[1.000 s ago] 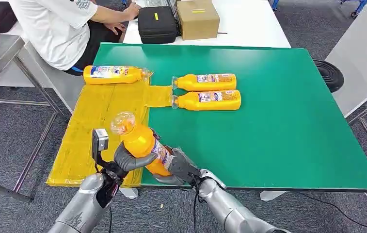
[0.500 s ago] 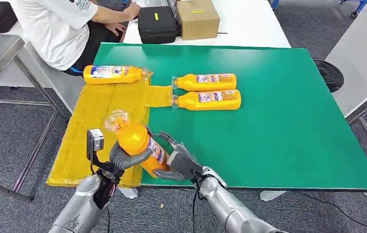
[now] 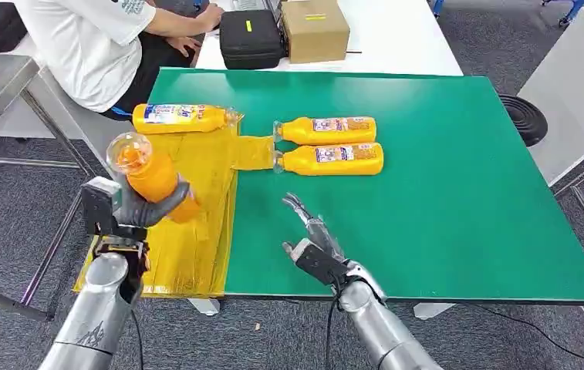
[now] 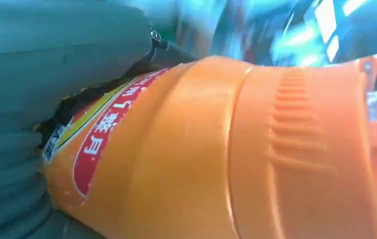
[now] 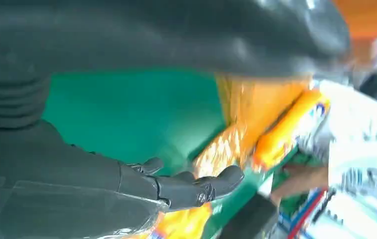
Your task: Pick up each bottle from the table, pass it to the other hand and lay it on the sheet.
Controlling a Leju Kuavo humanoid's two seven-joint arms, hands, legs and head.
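While the left hand (image 3: 143, 210) grips an orange bottle (image 3: 147, 175) (cap end tilted up) above the yellow sheet (image 3: 169, 185), the right hand (image 3: 313, 243) hovers over the green table (image 3: 443, 185), fingers spread, holding nothing.

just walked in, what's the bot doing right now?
The left hand holds an orange bottle above the yellow sheet, cap end up. The right hand is open and empty over the green table. One bottle already lies on the sheet's far end, and two more bottles lie side by side on the table, waiting. A person sits at the far left corner.
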